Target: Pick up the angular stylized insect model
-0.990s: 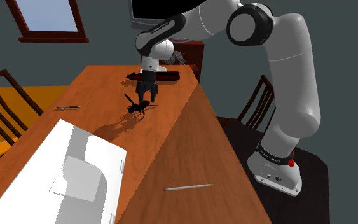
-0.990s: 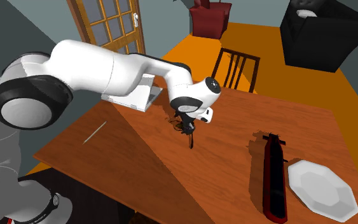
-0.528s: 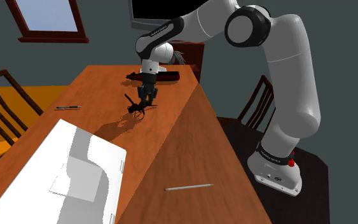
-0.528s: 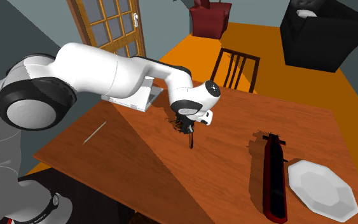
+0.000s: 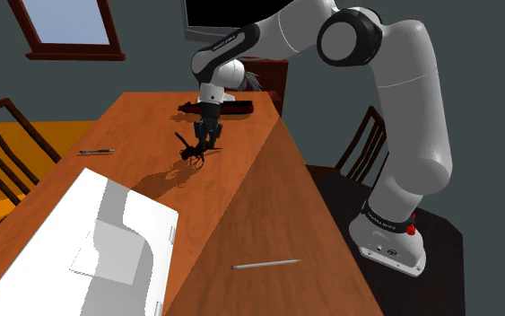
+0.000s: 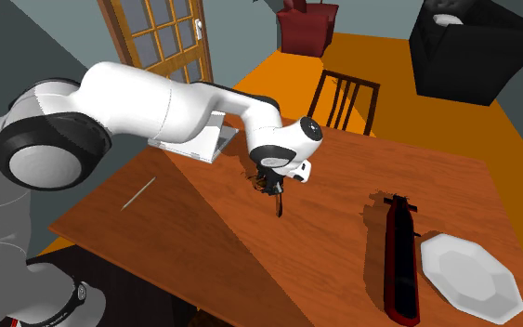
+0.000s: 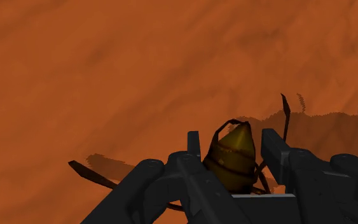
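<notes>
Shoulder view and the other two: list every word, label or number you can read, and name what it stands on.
None can be read.
Dark band low on the arm: small white lettering, too small to read.
Insect model and table: no writing.

The white arm (image 5: 401, 99) is rising from its base (image 5: 387, 241) at the shoulder view's lower right, bending at a dark joint (image 5: 353, 36) near the top and reaching up and to the left. Its forearm (image 6: 171, 98) is sloping down to the wrist (image 6: 287, 149), which is pointing the black gripper (image 5: 204, 144) almost straight downward. In the wrist view the two fingers (image 7: 194, 143) are standing a little apart, pressing in on either side of the insect model (image 7: 234, 159) and clasping its golden body between them.
</notes>
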Robot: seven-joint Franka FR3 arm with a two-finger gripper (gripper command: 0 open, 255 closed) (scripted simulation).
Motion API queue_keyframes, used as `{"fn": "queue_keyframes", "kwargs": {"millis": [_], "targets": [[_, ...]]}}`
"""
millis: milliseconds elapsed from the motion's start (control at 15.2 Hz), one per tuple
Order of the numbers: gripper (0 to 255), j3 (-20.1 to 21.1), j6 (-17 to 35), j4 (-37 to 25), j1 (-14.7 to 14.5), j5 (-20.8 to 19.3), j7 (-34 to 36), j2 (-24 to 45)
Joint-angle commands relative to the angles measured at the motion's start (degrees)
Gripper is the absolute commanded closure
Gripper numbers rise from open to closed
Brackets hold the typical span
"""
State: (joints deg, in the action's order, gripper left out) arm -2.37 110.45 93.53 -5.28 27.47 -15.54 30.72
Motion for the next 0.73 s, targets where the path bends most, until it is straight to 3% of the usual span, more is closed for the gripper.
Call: {"fn": "queue_keyframes", "kwargs": {"millis": [0,660], "targets": [[255,-0.1,-0.8,-0.3,0.0,-0.2,0.4,-0.6],[255,-0.3,-6.2,-2.9,0.1,-1.1,2.9,-3.9]]}}
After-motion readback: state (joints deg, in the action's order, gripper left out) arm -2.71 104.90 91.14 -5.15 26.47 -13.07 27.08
